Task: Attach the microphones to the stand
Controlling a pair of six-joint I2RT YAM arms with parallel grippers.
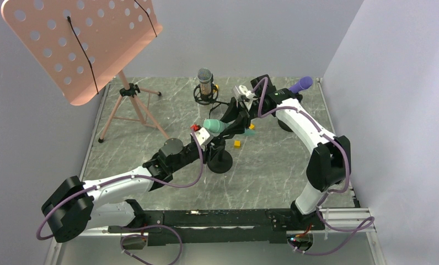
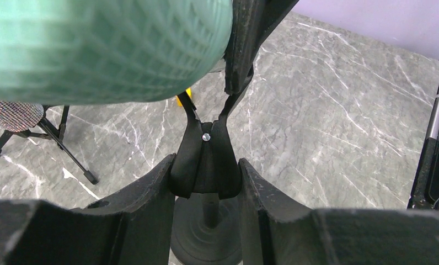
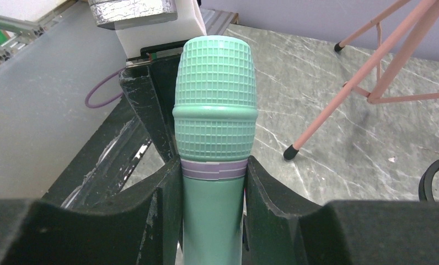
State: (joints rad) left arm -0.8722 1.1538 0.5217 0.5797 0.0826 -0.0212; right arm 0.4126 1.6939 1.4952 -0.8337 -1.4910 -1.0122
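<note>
Pale lilac walls [image 1: 261, 33] close in a grey marbled surface [image 1: 272, 171], with a pink perforated music stand [image 1: 79, 44] at ten o'clock in the top view. From above, the two arms meet near the centre, and we cannot make out much there: the stand's clip and most of the mint green microphone [image 3: 214, 110] are lost among the black parts, with only its head showing. The wrist views fill that in. The right tool [image 3: 213, 176] is clenched on the mint green microphone just below its lilac band (the lower body is cut off by the frame edge). The left tool [image 2: 206, 174] is pressed closed on the black stand clip [image 2: 205, 144], above the round base [image 1: 221, 161]. In that view the green head is only a blurred mass at upper left, partly cropped. The glittery microphone [image 1: 205, 77] stands upright in its own holder at twelve o'clock. The purple microphone [image 1: 301, 84] shows at two o'clock, its lower end hidden behind the right arm, so we cannot tell what it rests on. A small yellow cube [image 1: 237, 143] lies just beside the base.
</note>
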